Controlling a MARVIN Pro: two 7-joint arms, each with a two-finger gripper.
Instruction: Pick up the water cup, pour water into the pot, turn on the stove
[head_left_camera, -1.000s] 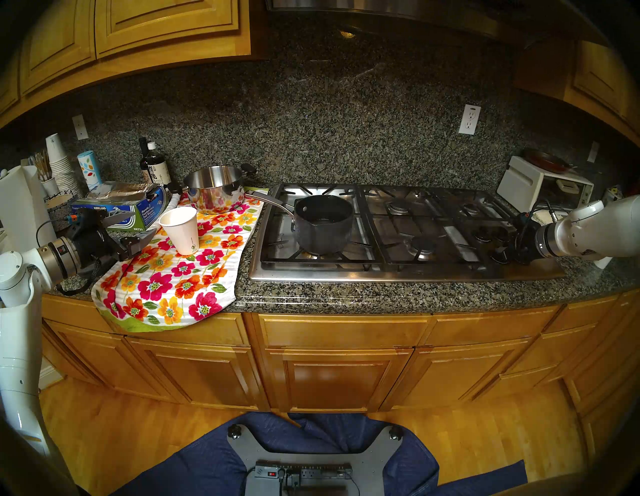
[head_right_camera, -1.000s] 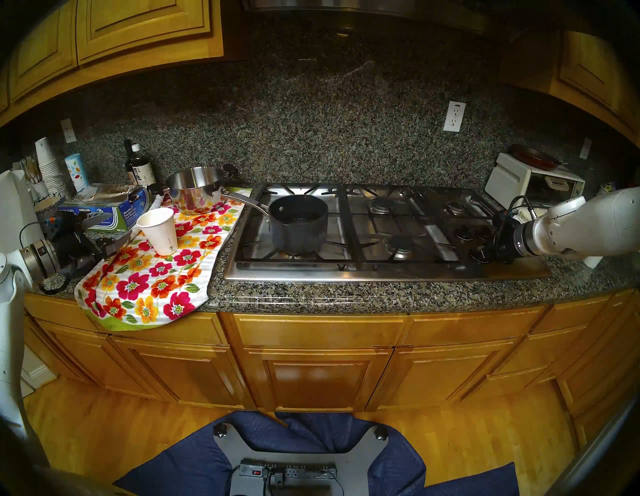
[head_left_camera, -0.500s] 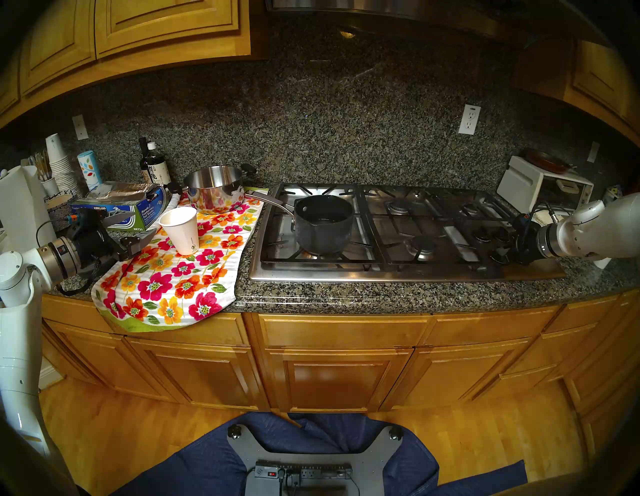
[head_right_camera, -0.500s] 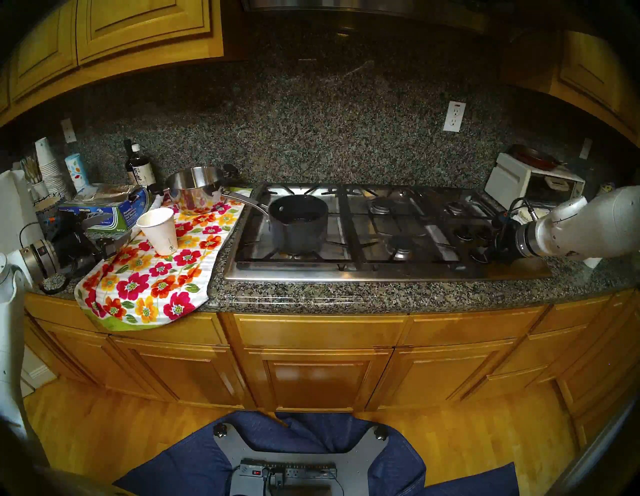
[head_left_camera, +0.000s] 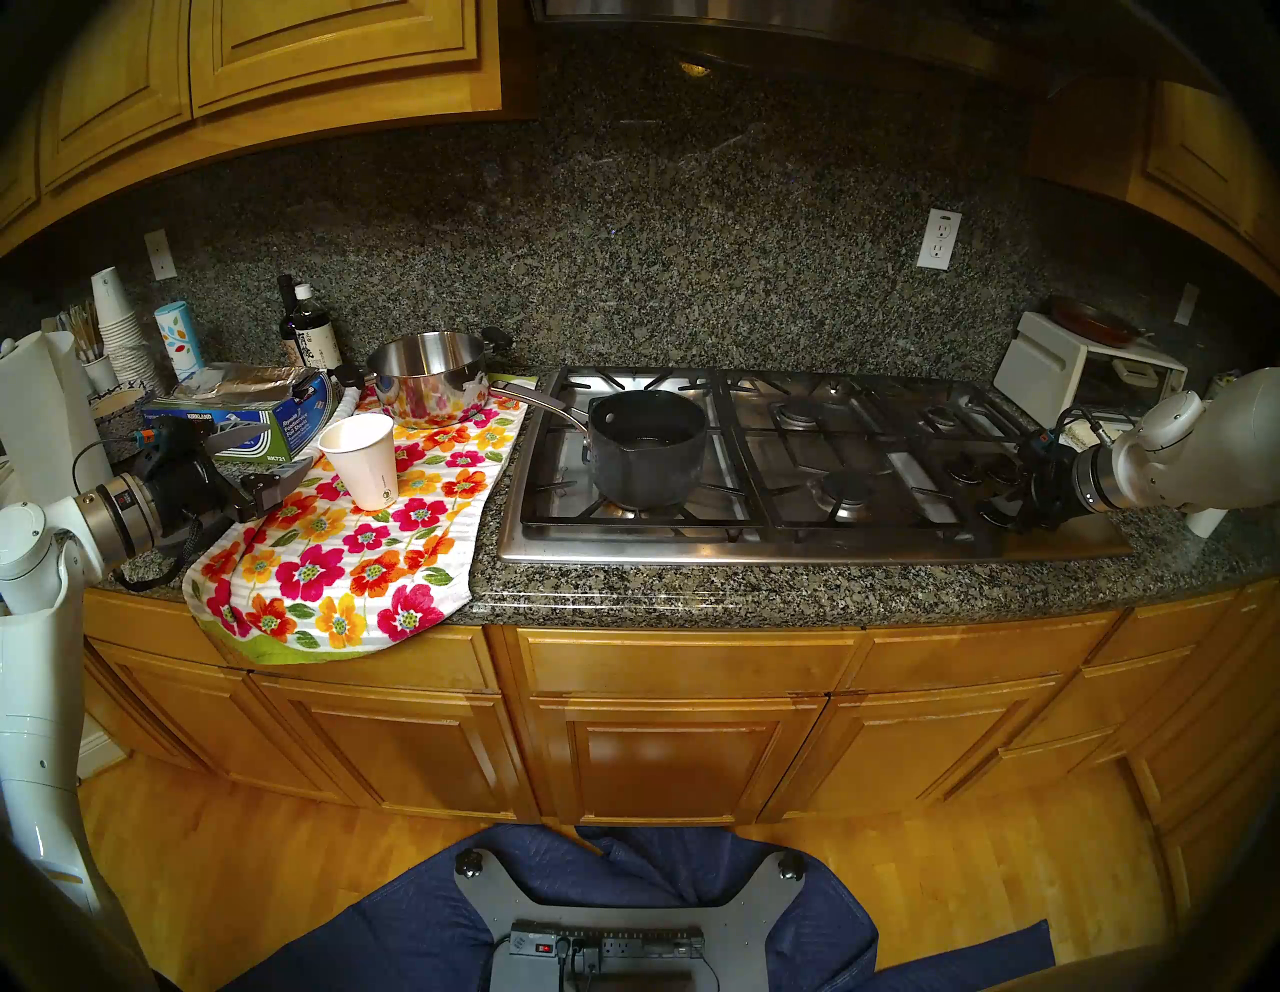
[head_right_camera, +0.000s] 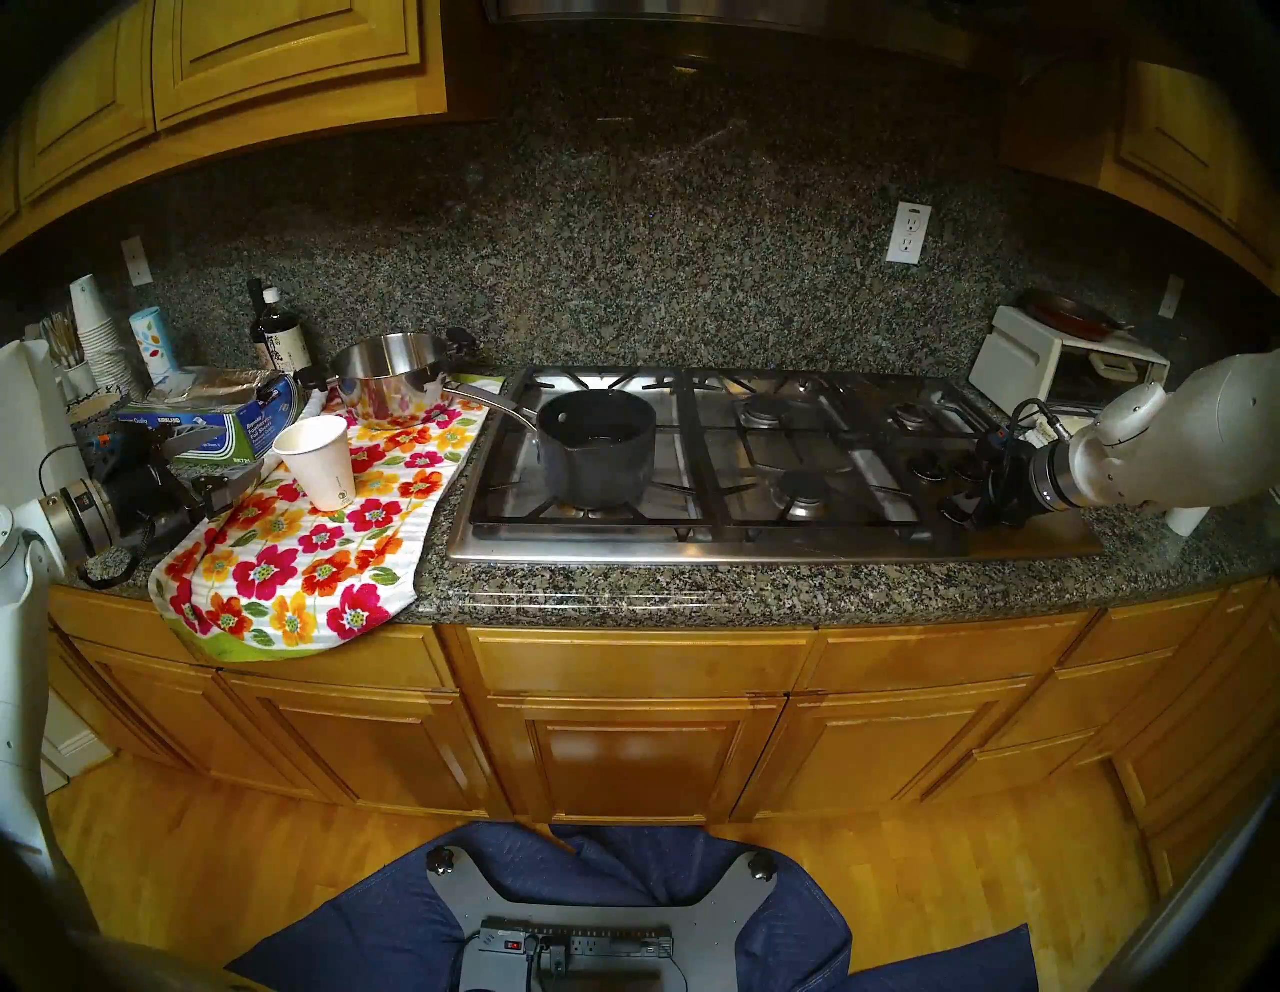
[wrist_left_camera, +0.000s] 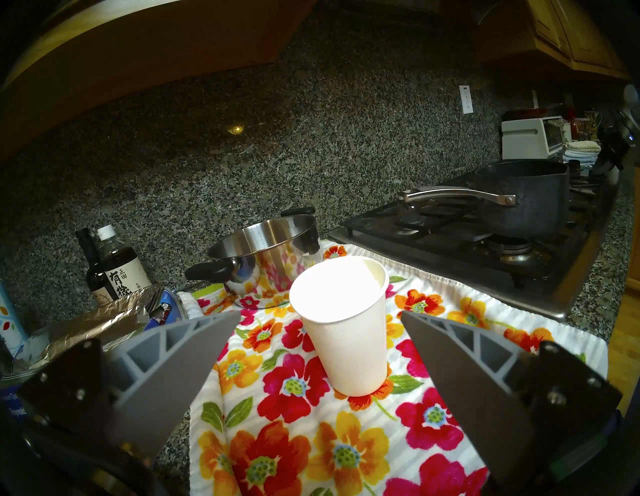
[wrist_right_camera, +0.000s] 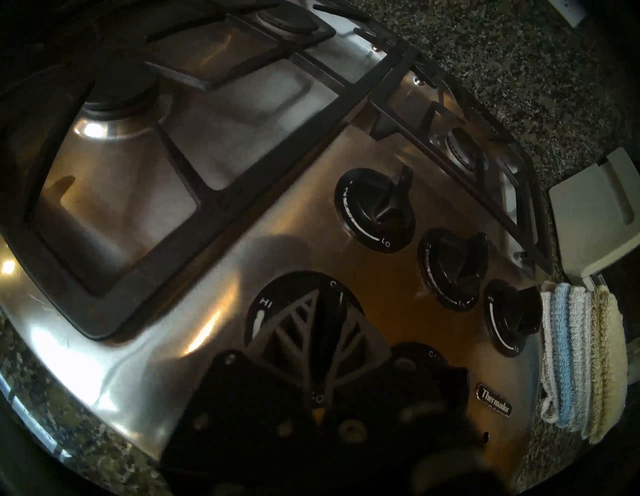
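Note:
The white paper water cup (head_left_camera: 363, 461) (head_right_camera: 318, 461) (wrist_left_camera: 346, 329) stands upright on a floral towel (head_left_camera: 346, 561). My left gripper (head_left_camera: 287, 450) (head_right_camera: 242, 452) (wrist_left_camera: 321, 313) is open just left of the cup, a finger on either side and touching nothing. On the front-left burner of the steel stove (head_left_camera: 796, 547) (wrist_right_camera: 138, 363) sits the dark pot (head_left_camera: 647, 450) (wrist_left_camera: 526, 201), with a glint of liquid inside. My right gripper (head_left_camera: 997, 502) (head_right_camera: 959, 506) (wrist_right_camera: 332, 304) is shut on a black stove knob, whose dial ring (wrist_right_camera: 259, 311) shows beside the fingers.
Behind the cup stands a shiny steel pot (head_left_camera: 426, 377). A foil box (head_left_camera: 235, 415), bottles (head_left_camera: 312, 332) and stacked cups (head_left_camera: 118, 325) crowd the left. Four more knobs (wrist_right_camera: 450, 266) lie beyond the held one. Folded cloths (wrist_right_camera: 581, 356) and a toaster oven (head_left_camera: 1080, 374) sit right of the stove.
My right forearm has risen and its wrist has turned while the gripper stayed shut on the knob. The left arm, cup and pot have not moved.

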